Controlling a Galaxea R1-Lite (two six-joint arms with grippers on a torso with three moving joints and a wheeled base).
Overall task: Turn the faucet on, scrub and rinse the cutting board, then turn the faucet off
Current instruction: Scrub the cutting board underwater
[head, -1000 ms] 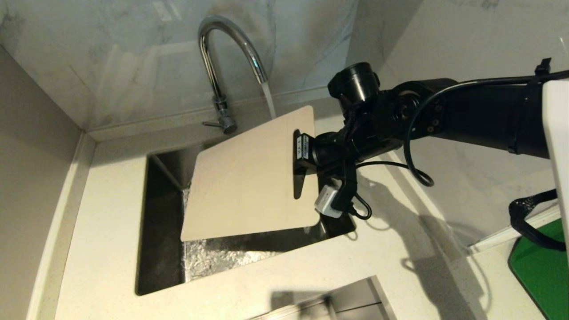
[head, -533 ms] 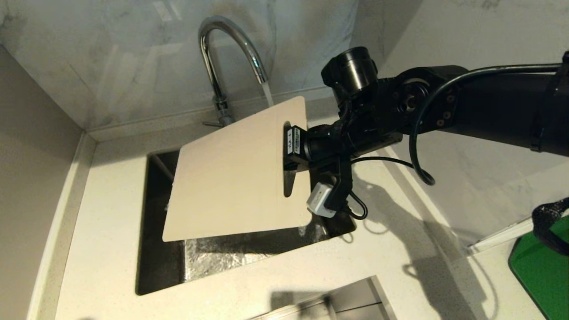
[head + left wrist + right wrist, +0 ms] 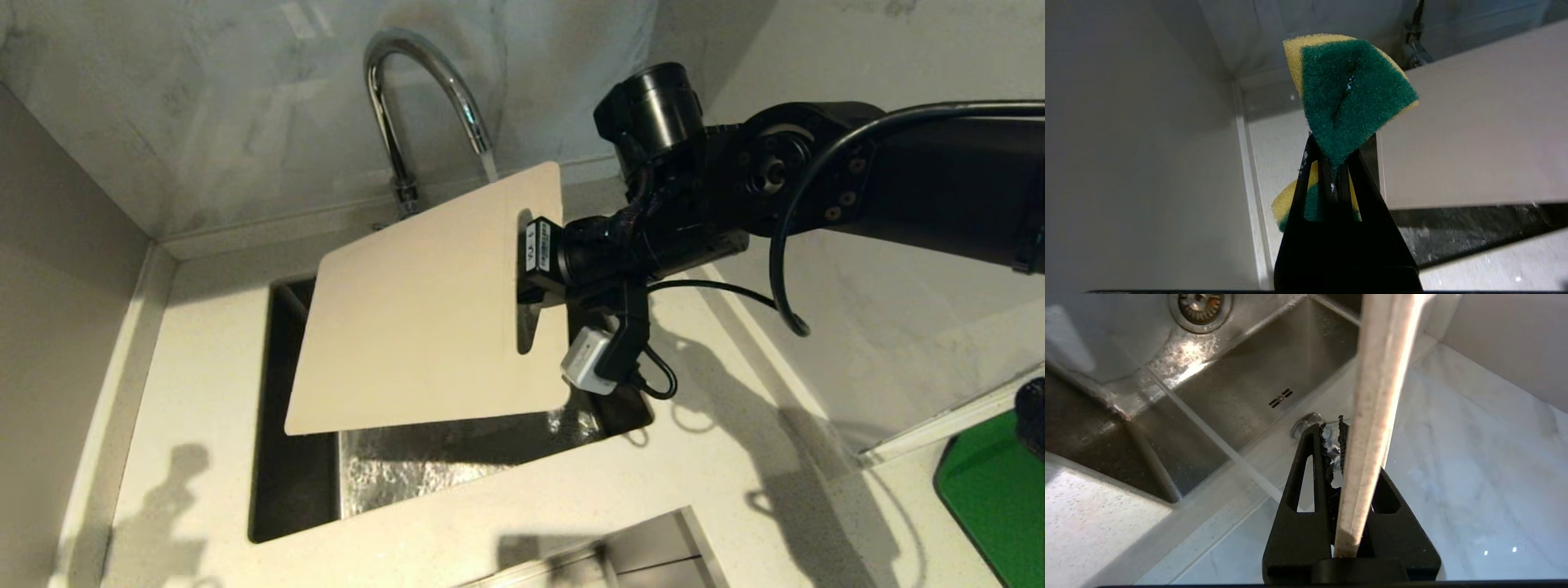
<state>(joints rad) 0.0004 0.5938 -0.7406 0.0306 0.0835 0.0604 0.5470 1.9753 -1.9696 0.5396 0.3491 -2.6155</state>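
Steel sink, right hand pinching cutting board edge above it

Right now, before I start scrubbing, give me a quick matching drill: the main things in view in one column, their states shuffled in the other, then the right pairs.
Things:
1. faucet
2. cutting board
3. sponge
4. sink

States:
A. pinched in the left pincer, green scouring face showing
B. wet steel basin under the board
C. water streaming from its spout
D. held tilted over the basin by the right pincer, gripped at the handle-slot end

Pairs: 1-C, 2-D, 3-A, 4-B
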